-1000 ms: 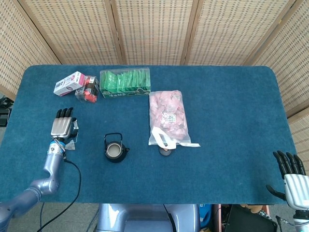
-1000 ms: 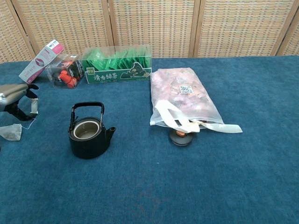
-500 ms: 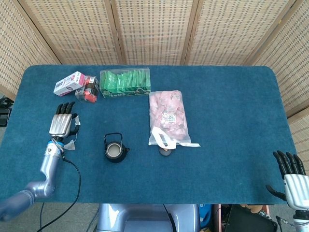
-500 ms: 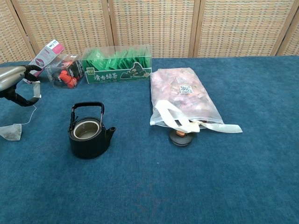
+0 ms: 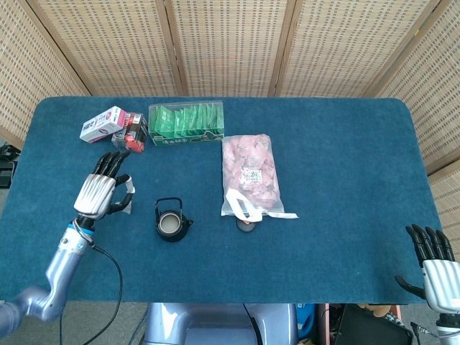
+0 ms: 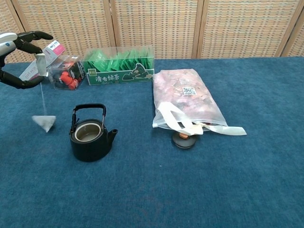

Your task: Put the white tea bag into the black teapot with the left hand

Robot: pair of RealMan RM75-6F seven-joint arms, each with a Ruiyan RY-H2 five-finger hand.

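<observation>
One tea bag [image 6: 44, 123] dangles from the left hand [image 6: 21, 59], fingers pinching its tag, needing carrying right over the teapot [image 6: 90, 134].

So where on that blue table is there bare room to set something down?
Widest free patch: the right side, past the pink bag. The front strip below the black teapot is bare too. The back left is crowded: white box, red items, green tea box. The left robot hand dangles the tea bag beside the teapot.
</observation>
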